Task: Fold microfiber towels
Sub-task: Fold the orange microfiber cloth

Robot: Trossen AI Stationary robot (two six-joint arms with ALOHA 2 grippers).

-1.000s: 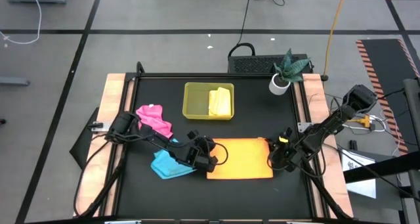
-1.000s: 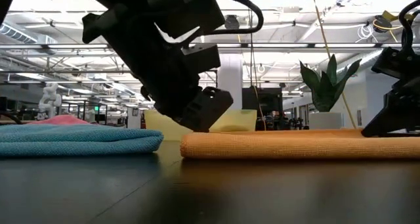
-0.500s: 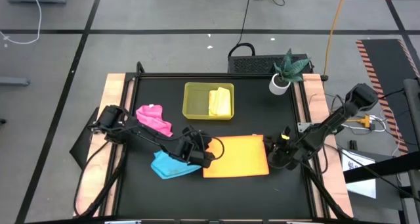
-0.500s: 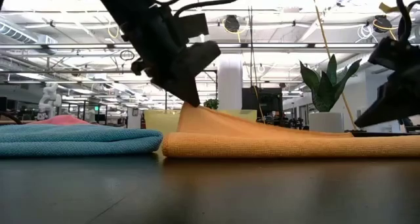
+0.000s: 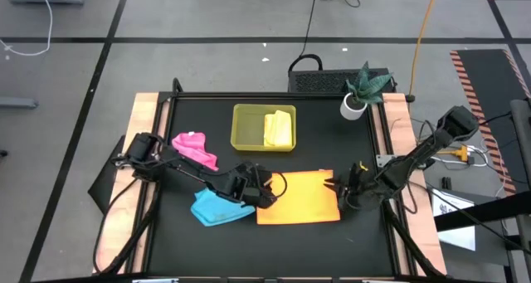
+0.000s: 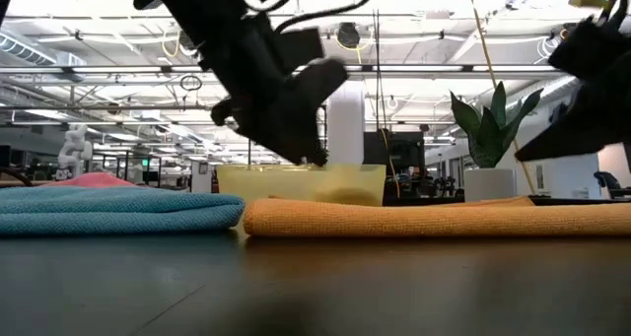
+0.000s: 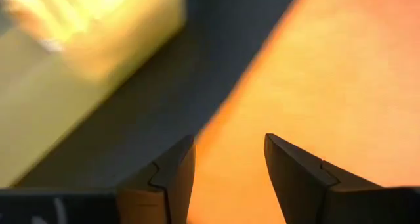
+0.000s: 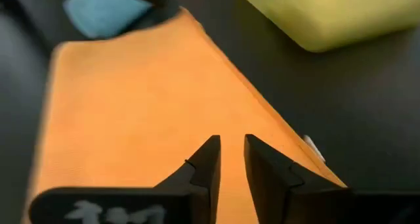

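Both end effectors have just let go of the orange towel (image 5: 299, 197), which now lies folded flat on the surface beside the blue towel (image 5: 217, 208): the left end effector (image 5: 267, 192) hovers spread, the right end effector (image 5: 338, 183) slightly parted, so this fold looks done.
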